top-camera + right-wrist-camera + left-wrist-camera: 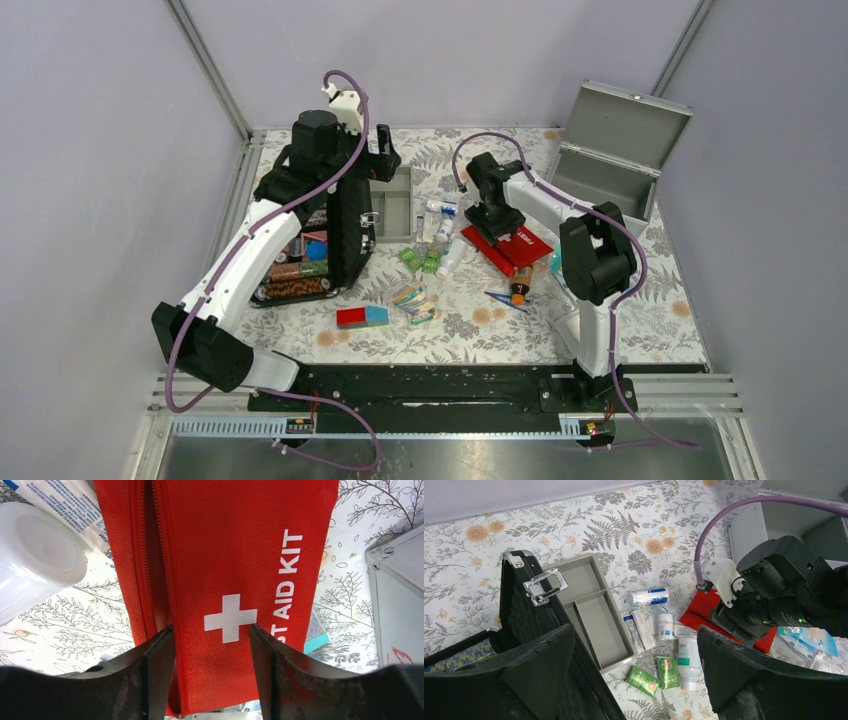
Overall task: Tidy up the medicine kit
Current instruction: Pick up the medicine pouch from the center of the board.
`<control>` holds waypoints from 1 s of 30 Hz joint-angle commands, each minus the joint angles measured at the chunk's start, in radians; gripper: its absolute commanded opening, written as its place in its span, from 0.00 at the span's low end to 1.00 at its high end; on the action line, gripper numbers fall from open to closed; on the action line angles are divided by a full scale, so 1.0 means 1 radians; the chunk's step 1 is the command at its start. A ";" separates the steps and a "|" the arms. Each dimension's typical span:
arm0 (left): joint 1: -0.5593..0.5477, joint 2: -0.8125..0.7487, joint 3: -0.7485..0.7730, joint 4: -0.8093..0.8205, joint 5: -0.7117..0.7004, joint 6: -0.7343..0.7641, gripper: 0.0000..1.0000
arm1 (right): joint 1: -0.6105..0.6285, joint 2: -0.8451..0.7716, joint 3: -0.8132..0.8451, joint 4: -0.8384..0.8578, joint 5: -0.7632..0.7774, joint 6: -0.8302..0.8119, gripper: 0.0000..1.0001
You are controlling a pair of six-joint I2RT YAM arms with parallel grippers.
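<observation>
Apparently the pouch [235, 555], lying on the table [655, 325] beside the loose medicines [438, 225], is about to be pinched at one end by the part-closed jaws of the right gripper [212, 635], the left gripper [635, 630] is held wide open and empty, and a lift toward the case [345, 235] is likely called for next.

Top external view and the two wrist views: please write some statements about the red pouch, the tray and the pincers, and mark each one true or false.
1. The red first aid pouch is not yet held between the fingers of the right pincer. True.
2. The left pincer holds a green packet. False: it is open and empty, and the green packets lie on the table.
3. The grey metal box at the far right has its lid raised. True.
4. The grey tray is full of bottles. False: its compartments are empty, and the bottles lie beside it.
</observation>
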 commanded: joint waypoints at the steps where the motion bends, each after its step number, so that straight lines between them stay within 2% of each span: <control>1: -0.003 -0.014 0.006 0.037 -0.018 -0.006 0.91 | 0.004 0.006 0.003 -0.020 0.058 -0.020 0.61; 4: -0.003 -0.008 0.010 0.039 -0.016 -0.011 0.91 | 0.009 0.018 0.010 -0.021 0.076 -0.032 0.55; 7: -0.003 -0.003 0.015 0.039 -0.014 -0.013 0.91 | 0.011 0.035 0.021 -0.020 0.107 -0.049 0.44; 14: -0.003 0.006 0.021 0.039 -0.012 -0.018 0.91 | 0.010 0.040 0.066 -0.021 0.131 -0.110 0.15; 16: -0.004 0.013 0.028 0.039 -0.009 -0.024 0.91 | 0.008 0.037 0.084 -0.029 0.114 -0.125 0.01; 20: -0.004 0.025 0.052 0.042 0.001 -0.038 0.91 | -0.013 -0.038 0.152 -0.028 0.033 -0.046 0.00; 23: -0.003 0.038 0.067 0.044 0.005 -0.046 0.91 | -0.016 -0.136 0.181 0.044 0.010 0.053 0.00; 30: -0.005 0.111 0.110 0.085 0.105 -0.102 0.94 | -0.016 -0.232 0.311 0.115 -0.025 0.360 0.00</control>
